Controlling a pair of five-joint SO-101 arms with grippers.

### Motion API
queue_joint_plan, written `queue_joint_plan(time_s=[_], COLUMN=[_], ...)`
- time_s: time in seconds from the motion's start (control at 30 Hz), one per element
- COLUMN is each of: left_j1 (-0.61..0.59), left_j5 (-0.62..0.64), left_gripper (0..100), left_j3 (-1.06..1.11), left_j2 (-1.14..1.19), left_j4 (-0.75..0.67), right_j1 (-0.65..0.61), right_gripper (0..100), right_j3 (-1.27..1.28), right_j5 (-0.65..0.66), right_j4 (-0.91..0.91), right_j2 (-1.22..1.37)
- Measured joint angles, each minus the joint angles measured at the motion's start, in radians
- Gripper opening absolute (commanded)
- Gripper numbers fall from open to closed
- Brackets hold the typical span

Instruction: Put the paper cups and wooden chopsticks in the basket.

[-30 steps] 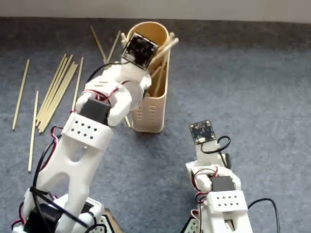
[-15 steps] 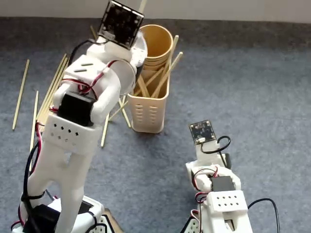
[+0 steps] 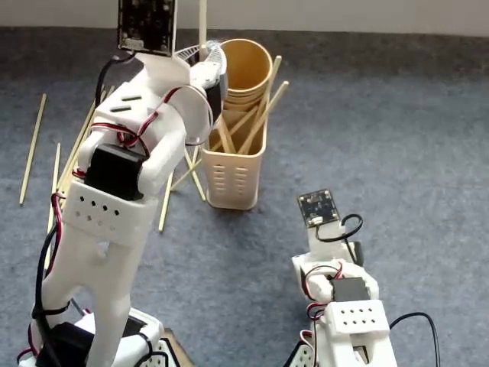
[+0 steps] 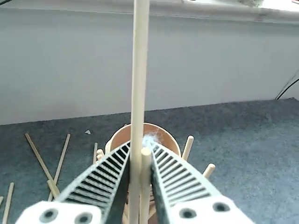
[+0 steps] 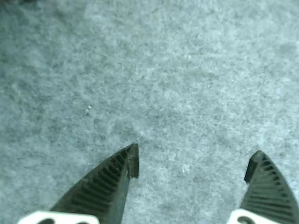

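Chopstick (image 4: 140, 70) first: it stands upright, pinched low on its shaft between the nearly closed fingers of the left gripper (image 4: 140, 148), its tip pointing down at the stacked paper cups (image 4: 161, 140). A second ago I had that wrist bent low over the basket (image 3: 233, 180). Since then it has climbed, swinging the stick from a slant to vertical just off the basket's rim. The cups and several sticks already stand in the basket and have shifted a little. I read this as lining up a drop rather than a finished one, since the stick is clamped and not yet inside. The loose chopsticks (image 3: 84, 149) lie at 9 o'clock from the basket on the carpet (image 5: 187, 70), with a couple more at its 8 o'clock foot, so plenty of trips remain. My right gripper (image 5: 191, 161) has not stirred, parked at 5 o'clock, fingers wide apart and holding nothing.
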Motion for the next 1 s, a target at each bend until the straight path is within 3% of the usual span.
queue_joint_plan(time_s=[0.13,0.37,0.73,0.83,1.0], left_j1=[0.015,0.057,0.054,0.055,0.02], left_j5=[0.017,0.02,0.02,0.0,-0.239], left_gripper=[9,10,10,10,10], left_j3=[0.083,0.207,0.176,0.18,0.161], left_j2=[0.0,0.0,0.0,0.0,-0.005], left_j4=[-0.075,-0.25,-0.279,-0.196,0.21], right_j1=[0.0,0.0,0.0,0.0,0.0], right_gripper=[35.8,35.8,35.8,35.8,35.8], right_j3=[0.0,0.0,0.0,0.0,0.0], right_j5=[0.0,0.0,0.0,0.0,0.0], right_j4=[0.0,0.0,0.0,0.0,0.0], right_j2=[0.0,0.0,0.0,0.0,0.0])
